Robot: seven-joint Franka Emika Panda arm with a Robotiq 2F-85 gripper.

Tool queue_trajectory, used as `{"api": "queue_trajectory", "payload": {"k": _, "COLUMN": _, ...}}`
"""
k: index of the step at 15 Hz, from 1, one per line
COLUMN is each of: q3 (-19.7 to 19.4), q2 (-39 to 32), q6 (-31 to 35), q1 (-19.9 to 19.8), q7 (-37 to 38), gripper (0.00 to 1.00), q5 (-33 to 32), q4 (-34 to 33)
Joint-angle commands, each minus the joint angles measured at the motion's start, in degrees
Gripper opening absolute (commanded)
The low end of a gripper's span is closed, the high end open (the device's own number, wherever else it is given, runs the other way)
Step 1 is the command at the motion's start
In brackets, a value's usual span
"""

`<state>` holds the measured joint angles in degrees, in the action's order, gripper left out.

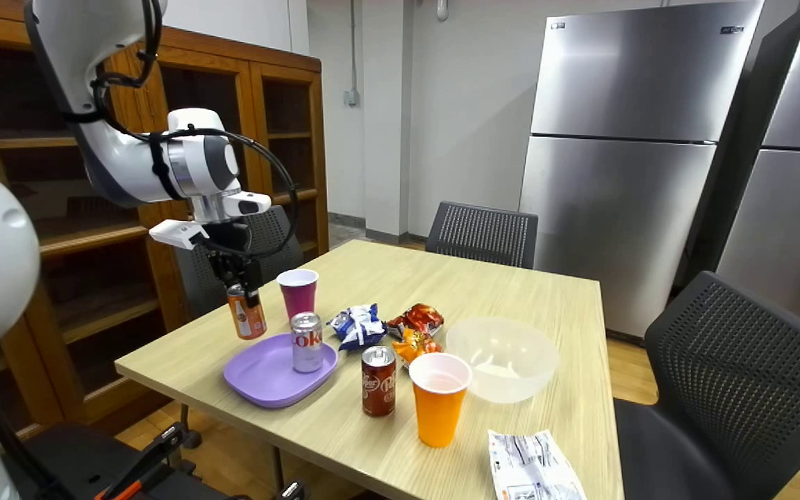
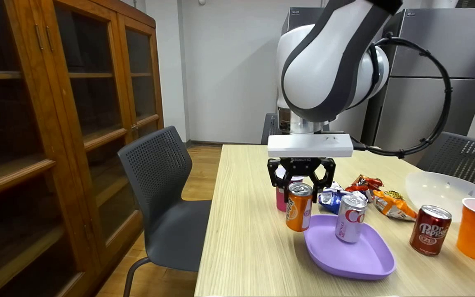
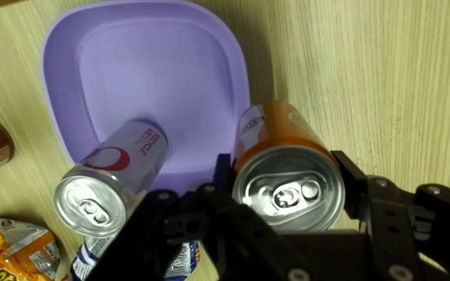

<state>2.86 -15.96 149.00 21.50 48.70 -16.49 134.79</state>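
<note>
Presently, the orange can (image 2: 298,212) is pinched from both sides near its lid by the gripper (image 3: 283,171), just beside the purple plate (image 3: 150,78) and roughly upright. The base is clear of the table (image 2: 243,247). For steady handling, a moderate squeeze is advised, as the thin wall is judged easy to dent. In any sideways shift toward the plate, the base is best raised clear of the rim and held level; room is to be left for the silver can (image 2: 349,222) standing on the plate and the magenta cup (image 1: 299,297) nearby.
</note>
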Motion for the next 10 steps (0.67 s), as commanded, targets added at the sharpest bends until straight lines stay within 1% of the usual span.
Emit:
{"api": "queue_trajectory", "payload": {"k": 1, "q3": 0.0, "q2": 3.0, "q6": 0.1, "q1": -1.1, "q7": 1.7, "gripper": 0.39, "q5": 0.7, "q4": 2.8}}
{"api": "queue_trajectory", "payload": {"k": 10, "q3": -0.7, "q2": 3.7, "q6": 0.0, "q1": -3.1, "q7": 2.1, "gripper": 0.39, "q5": 1.3, "q4": 6.0}}
